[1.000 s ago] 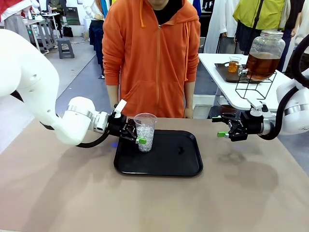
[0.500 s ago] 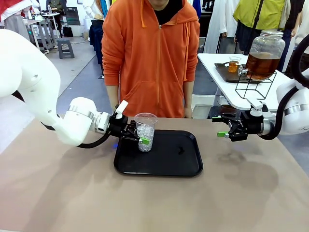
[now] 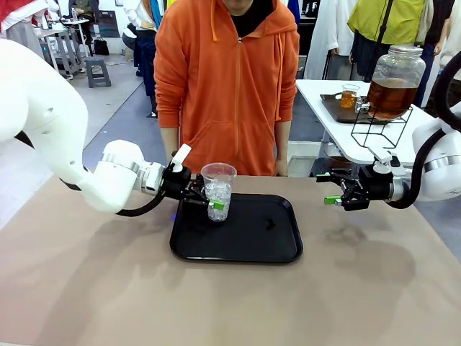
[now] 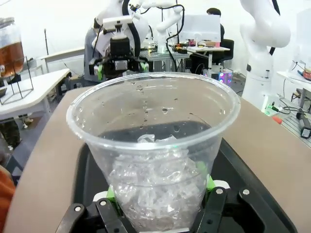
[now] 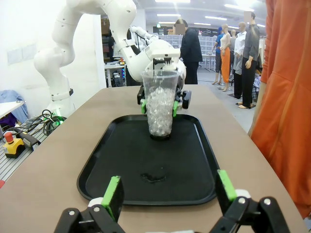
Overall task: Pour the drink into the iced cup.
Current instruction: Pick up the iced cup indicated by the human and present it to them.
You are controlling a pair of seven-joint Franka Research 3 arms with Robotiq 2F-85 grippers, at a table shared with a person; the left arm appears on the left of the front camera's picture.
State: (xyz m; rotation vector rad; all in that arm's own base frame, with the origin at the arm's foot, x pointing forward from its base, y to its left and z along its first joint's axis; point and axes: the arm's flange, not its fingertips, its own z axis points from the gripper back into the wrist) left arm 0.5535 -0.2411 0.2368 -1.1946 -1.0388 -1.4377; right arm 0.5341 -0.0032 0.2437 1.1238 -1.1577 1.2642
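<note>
The iced cup (image 3: 217,189), a clear plastic cup with ice filling most of it, stands upright over the back left of the black tray (image 3: 248,249). My left gripper (image 3: 214,204) is shut on its lower part, a green pad (image 4: 209,183) on each side of the cup (image 4: 155,145). My right gripper (image 3: 333,194) hangs open and empty over the table to the right of the tray, facing the cup (image 5: 159,104). The drink (image 3: 390,96), amber-brown, fills a large glass jar on a side table at the back right.
A person in an orange hoodie (image 3: 227,86) stands at the far edge, behind the tray. A small glass (image 3: 350,96) of amber liquid sits on a dark tray next to the jar. A small wet mark (image 5: 154,177) lies mid-tray.
My left gripper has closed on the iced cup, and the cup has risen slightly. The right arm has stayed still.
</note>
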